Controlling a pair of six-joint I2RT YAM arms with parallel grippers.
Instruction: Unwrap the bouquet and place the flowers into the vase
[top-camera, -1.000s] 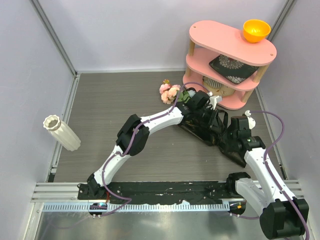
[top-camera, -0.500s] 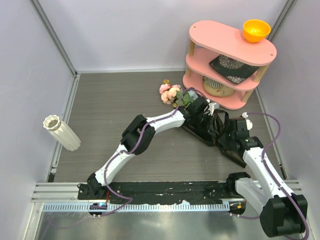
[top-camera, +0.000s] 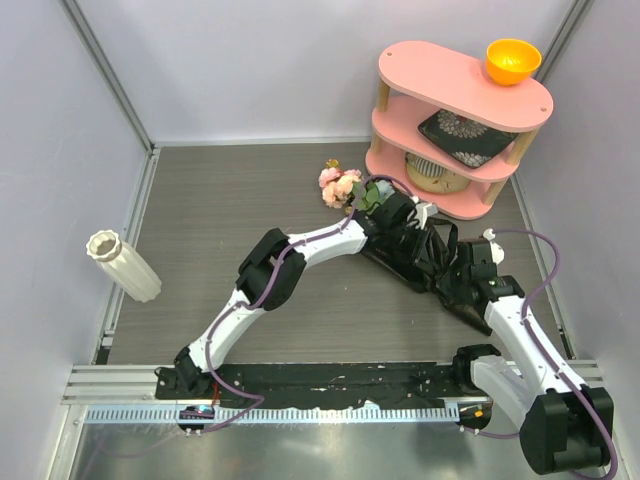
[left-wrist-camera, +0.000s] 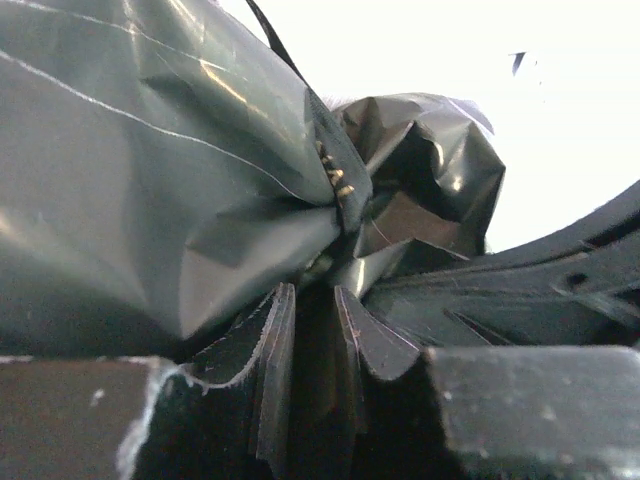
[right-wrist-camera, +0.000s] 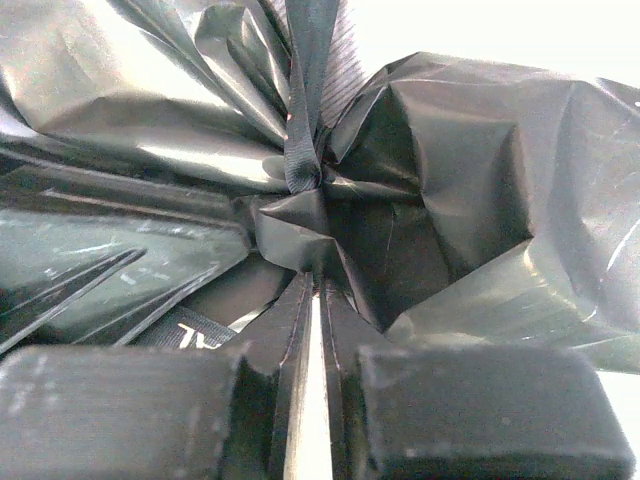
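Both arms bend over the bouquet (top-camera: 345, 187) of pink and peach artificial flowers in crinkly black paper, lying near the grey table's (top-camera: 230, 200) far-right corner. Tugging paper with the black ribbon (right-wrist-camera: 305, 110) tied could tear the wrap or drag the bunch. The right gripper (right-wrist-camera: 318, 300), jaws almost pressed together, meets the gathered neck below the ribbon. The left gripper (left-wrist-camera: 315, 320) stands narrowly parted against crumpled paper, grip unclear.

Overhead view evenly lit; wrist views blow out white behind the glossy, seemingly soft-focused bouquet (left-wrist-camera: 150, 150).
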